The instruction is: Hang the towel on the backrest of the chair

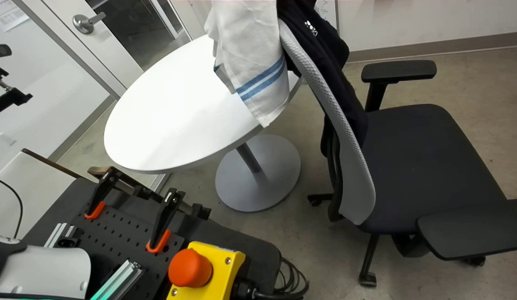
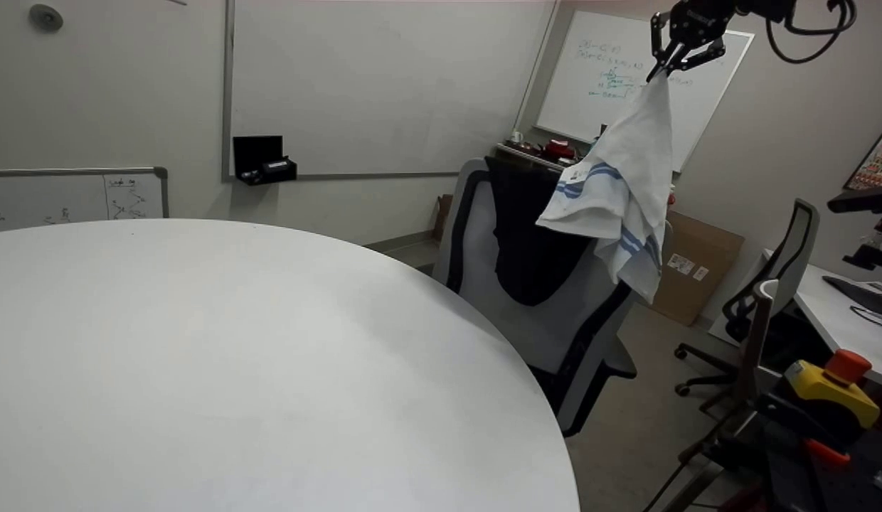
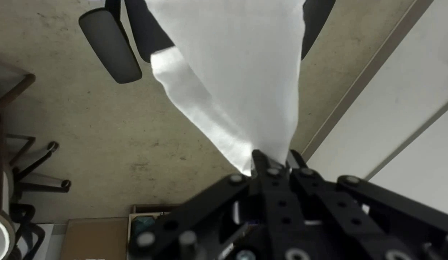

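The claw (image 2: 660, 71) pinches the towel (image 2: 619, 199) at its top end. The towel hangs downward near the backrest (image 2: 526, 333); from here, I cannot confirm contact.

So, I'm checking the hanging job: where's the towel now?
In an exterior view, the towel hangs right of centre from the gripper, partly hiding the grey backrest; whether they touch is unclear.

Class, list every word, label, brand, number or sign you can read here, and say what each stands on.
None can be read with certainty.
Whiteboard behind the towel: handwriting, blurred.
Low whiteboard: scribbles, too small.
Cardboard box: labels, too small.
Posted sheet: too small to read.
Dark garment: white mark, unreadable.
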Motion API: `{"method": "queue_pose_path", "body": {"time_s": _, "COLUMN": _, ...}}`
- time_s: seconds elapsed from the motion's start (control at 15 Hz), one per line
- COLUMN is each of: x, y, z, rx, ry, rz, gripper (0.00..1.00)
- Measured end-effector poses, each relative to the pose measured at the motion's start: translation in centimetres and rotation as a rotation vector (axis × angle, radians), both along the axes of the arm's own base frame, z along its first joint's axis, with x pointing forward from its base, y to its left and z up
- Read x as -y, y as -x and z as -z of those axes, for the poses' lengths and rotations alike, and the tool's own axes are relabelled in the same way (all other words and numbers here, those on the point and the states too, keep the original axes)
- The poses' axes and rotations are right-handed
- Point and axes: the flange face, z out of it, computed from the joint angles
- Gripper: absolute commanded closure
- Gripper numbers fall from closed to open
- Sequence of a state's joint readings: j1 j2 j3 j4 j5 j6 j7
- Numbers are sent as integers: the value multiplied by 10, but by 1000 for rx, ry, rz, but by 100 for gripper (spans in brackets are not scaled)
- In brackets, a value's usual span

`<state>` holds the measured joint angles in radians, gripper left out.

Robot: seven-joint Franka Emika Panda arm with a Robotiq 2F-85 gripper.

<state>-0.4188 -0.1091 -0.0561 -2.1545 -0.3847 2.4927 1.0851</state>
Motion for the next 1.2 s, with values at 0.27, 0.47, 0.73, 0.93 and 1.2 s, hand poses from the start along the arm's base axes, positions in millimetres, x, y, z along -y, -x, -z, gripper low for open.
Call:
{"method": "queue_pose_path", "body": {"time_s": 0.27, "x": 38, "y": -7, "z": -6, "rx": 6, "ry": 1, "rz": 59, "gripper": 72}}
{"method": "queue_pose_path", "body": {"time_s": 0.47, "x": 51, "y": -14, "z": 9, "rx": -32, "ry": -10, "rz": 82, "gripper": 58}}
{"method": "queue_pose_path", "body": {"time_s": 0.73, "x": 54, "y": -27, "z": 41, "rx": -95, "ry": -30, "rz": 87, "gripper": 28}}
{"method": "queue_pose_path", "body": {"time_s": 0.93, "x": 51, "y": -35, "z": 56, "rx": -128, "ry": -43, "rz": 85, "gripper": 8}}
{"method": "queue_pose_path", "body": {"time_s": 1.2, "x": 45, "y": -41, "z": 60, "rx": -146, "ry": -65, "rz": 68, "gripper": 0}}
